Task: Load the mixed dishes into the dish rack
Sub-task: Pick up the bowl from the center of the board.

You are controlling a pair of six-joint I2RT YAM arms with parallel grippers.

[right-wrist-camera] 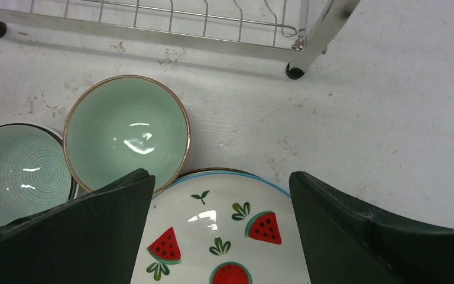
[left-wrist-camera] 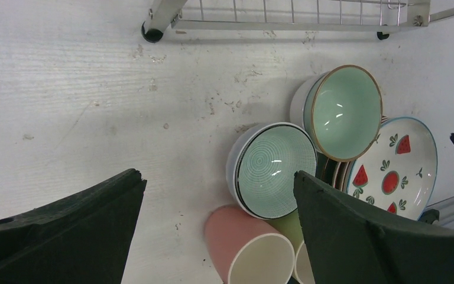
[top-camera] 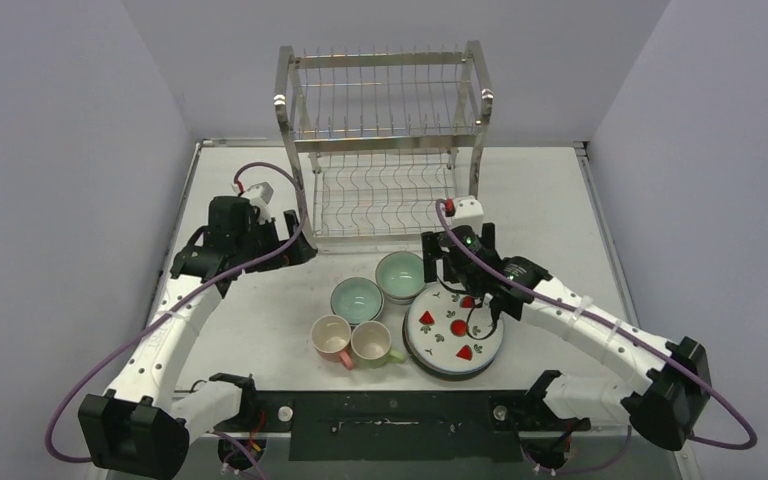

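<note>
Clearly both sets of jaws stood wide, holding nothing: my left gripper hung over bare table left of the bowls, my right gripper over the plate. Bowls, mugs and plate sat clustered just near of the rack.

Steel dish rack behind, bowls, mugs, plate clustered in front

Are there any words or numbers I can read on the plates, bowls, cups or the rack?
None can be read.
The plate has only watermelon pictures.
The two bowls, the two mugs and the dish rack show no letters or numbers.
</note>
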